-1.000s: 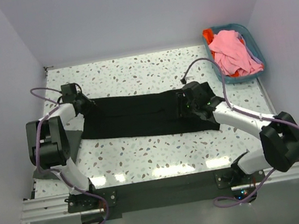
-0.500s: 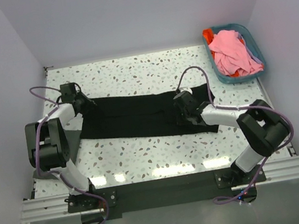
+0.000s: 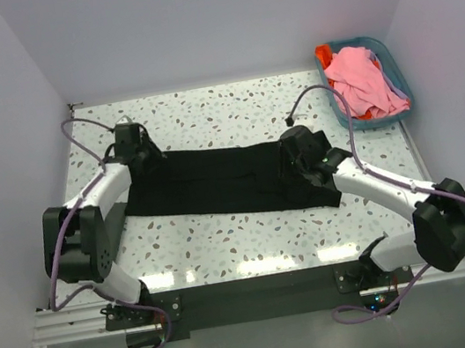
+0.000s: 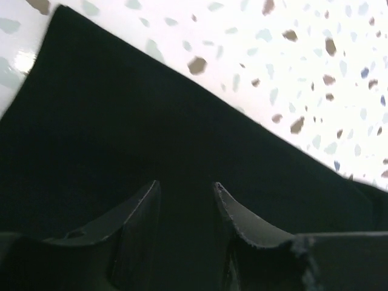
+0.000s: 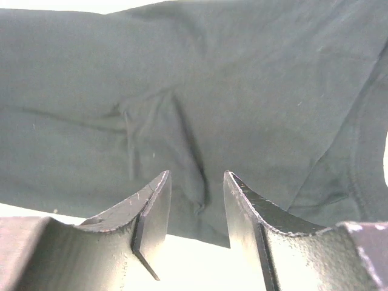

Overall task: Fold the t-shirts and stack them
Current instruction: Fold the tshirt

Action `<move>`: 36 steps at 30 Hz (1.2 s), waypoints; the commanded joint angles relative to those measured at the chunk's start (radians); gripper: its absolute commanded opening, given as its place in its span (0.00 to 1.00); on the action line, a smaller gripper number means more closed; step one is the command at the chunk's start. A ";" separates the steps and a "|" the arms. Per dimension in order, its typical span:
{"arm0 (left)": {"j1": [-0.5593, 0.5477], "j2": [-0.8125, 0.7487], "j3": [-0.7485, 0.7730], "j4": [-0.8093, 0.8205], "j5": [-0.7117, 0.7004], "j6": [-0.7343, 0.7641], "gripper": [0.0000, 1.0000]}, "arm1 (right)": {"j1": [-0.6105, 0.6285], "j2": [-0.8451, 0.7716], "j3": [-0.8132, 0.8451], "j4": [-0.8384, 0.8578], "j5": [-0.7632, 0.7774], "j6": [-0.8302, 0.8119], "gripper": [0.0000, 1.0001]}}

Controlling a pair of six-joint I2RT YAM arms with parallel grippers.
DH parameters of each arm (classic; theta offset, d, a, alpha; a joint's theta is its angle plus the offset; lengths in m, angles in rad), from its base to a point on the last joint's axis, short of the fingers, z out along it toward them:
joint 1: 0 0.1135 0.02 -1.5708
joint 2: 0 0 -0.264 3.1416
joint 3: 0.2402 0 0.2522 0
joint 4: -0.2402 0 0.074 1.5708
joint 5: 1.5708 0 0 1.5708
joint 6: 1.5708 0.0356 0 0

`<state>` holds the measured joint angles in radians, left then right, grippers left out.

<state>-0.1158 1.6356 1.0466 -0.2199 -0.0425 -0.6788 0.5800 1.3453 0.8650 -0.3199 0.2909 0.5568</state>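
Note:
A large black t-shirt [image 3: 216,181] lies flat on the speckled table as a long folded band. My left gripper [image 3: 149,155] is at the band's far left corner. In the left wrist view my left gripper [image 4: 187,185] is open just over the black fabric [image 4: 121,121], with nothing between the fingers. My right gripper [image 3: 289,158] is over the band's right part. In the right wrist view my right gripper [image 5: 197,174] is open above the shirt [image 5: 242,79] at its creased near edge. A pink t-shirt [image 3: 357,77] and an orange-red one [image 3: 325,56] lie heaped in the basket.
A teal plastic basket [image 3: 396,66] stands at the far right corner, against the right wall. A dark grey cloth [image 3: 117,217] lies at the left edge under my left arm. White walls close in the table on three sides.
My left gripper has moved right along the shirt's far edge. My right arm swung in towards the shirt's middle and came back out. The shirt has barely shifted.

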 commanded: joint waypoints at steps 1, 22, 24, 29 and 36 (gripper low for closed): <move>-0.120 -0.100 -0.057 -0.073 -0.187 -0.008 0.43 | -0.029 0.031 0.043 -0.056 0.063 -0.003 0.44; -0.692 -0.049 -0.321 -0.029 -0.393 -0.206 0.24 | -0.212 0.800 0.648 -0.108 -0.102 -0.152 0.48; -0.745 -0.063 -0.323 -0.018 -0.338 -0.237 0.24 | -0.212 0.904 0.765 -0.155 -0.122 -0.211 0.54; -0.894 0.004 -0.188 0.068 -0.202 -0.280 0.36 | -0.210 1.123 1.212 -0.270 -0.216 -0.302 0.77; -0.897 -0.055 -0.033 0.081 -0.192 -0.121 0.60 | -0.193 1.155 1.487 -0.370 -0.234 -0.330 0.99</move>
<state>-1.0210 1.6611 0.9348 -0.1535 -0.2359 -0.8757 0.3779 2.5504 2.2902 -0.5888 0.0826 0.2630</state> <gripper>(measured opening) 0.575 0.986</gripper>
